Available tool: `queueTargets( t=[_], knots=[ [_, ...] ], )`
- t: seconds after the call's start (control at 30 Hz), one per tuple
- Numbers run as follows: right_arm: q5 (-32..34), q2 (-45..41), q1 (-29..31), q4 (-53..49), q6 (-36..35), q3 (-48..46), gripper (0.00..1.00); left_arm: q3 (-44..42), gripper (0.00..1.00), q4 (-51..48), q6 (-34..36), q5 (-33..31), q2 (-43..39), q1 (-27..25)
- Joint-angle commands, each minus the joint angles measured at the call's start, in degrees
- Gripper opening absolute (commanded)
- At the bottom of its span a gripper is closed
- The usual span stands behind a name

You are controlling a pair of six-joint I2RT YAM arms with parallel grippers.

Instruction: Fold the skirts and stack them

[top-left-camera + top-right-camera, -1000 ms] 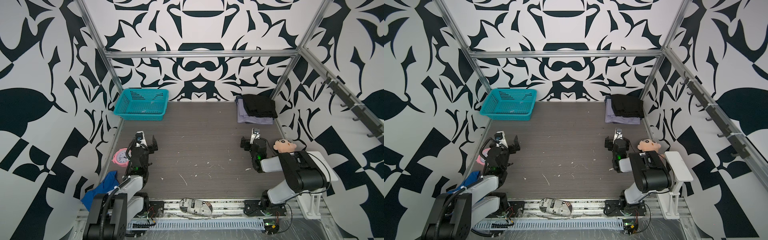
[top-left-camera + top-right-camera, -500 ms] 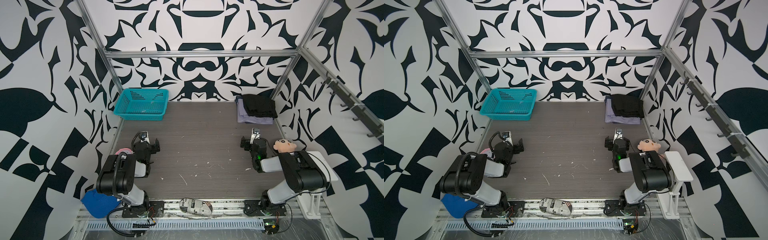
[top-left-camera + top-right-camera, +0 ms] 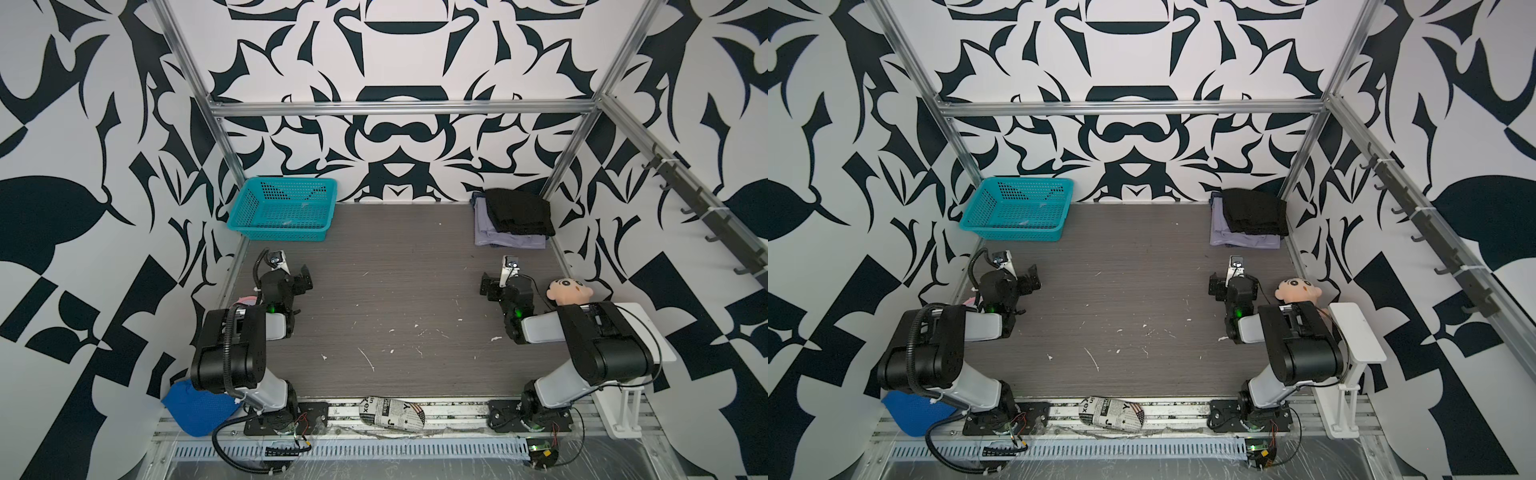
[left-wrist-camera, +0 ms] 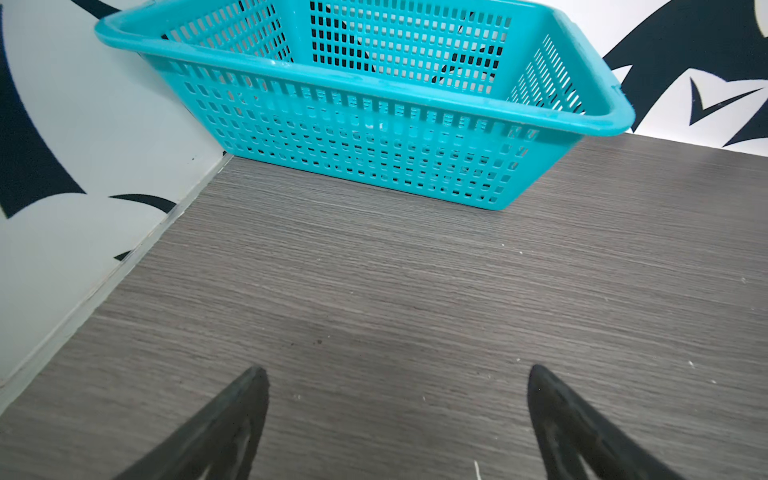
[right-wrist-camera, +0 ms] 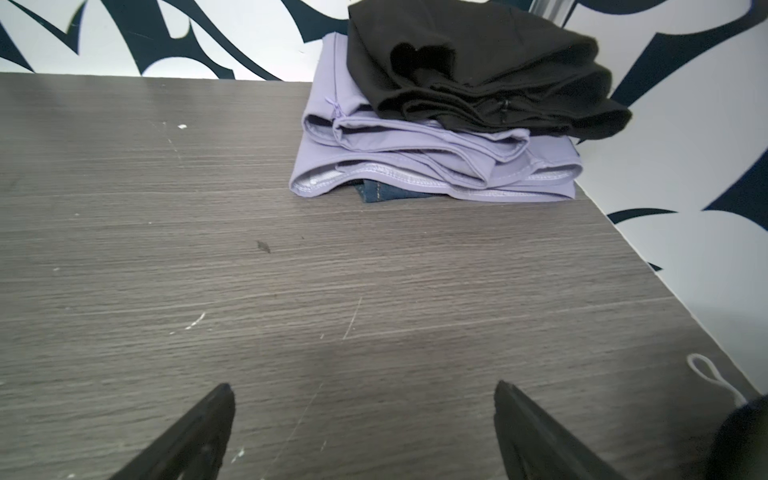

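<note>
Left gripper and right gripper: spread, empty. Ahead of the right gripper, black textured skirt tops pale lavender skirt and dark blue denim skirt. Any nudge may topple the offset black layer.

Walls all round were white with big black swirly shapes, braced by a silver metal frame. The tabletop was grey wood-grain, scuffed and dotted with white flecks. A dark hook rail ran along the right-hand wall, with a small white shelf below it. The light was flat and even.
</note>
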Motion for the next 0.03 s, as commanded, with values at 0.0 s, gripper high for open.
queueTargets(
  t=[0.0],
  knots=[
    [-2.2,-0.3,-0.3,1.2,-0.8,1.0,1.00,-0.3,0.99,-0.4,-0.7,0.6,-0.5,0.0]
  ],
)
